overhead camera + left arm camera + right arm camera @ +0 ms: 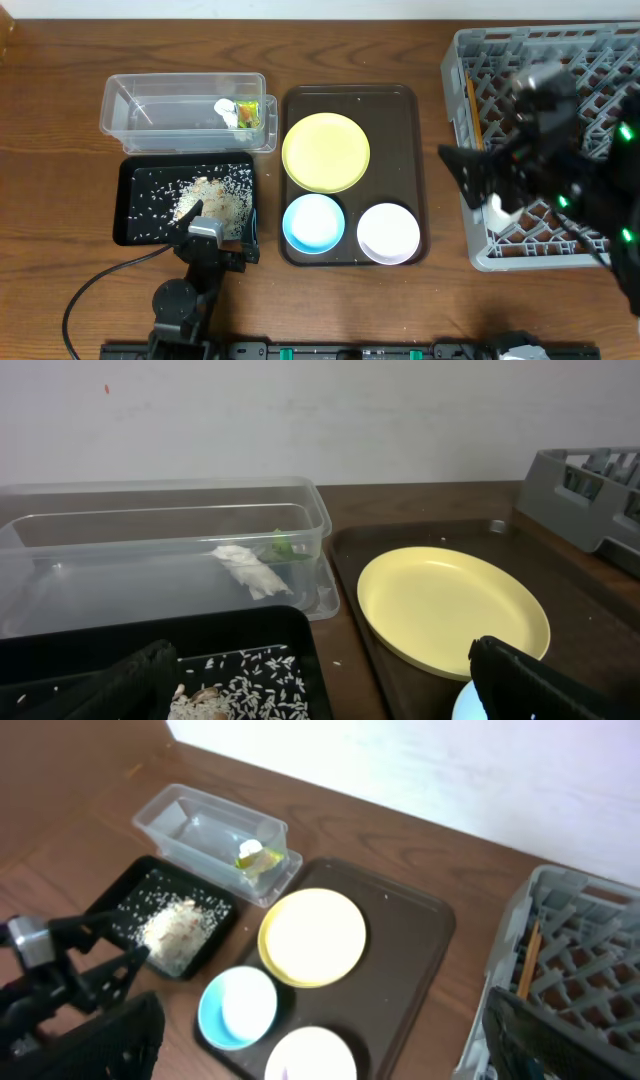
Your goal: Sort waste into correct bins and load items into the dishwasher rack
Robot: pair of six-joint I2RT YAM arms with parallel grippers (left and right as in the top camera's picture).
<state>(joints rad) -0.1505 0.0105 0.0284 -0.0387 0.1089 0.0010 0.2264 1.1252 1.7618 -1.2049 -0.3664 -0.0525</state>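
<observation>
At the table's near edge, the left gripper point(320, 685) gapes wide and empty over the black tray point(135, 233) of rice point(210, 198). Beyond, the wrapper point(247, 115) lies in the clear tub point(122, 108). The right gripper point(320, 1040) hangs wide open, holding nothing, by the rack point(480, 60).

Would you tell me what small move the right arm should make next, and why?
Probably swing the right gripper, jaws open over the dishwasher rack, toward the white bowl: it sits nearest the rack on the brown tray, unloaded like the yellow plate and blue bowl.
</observation>
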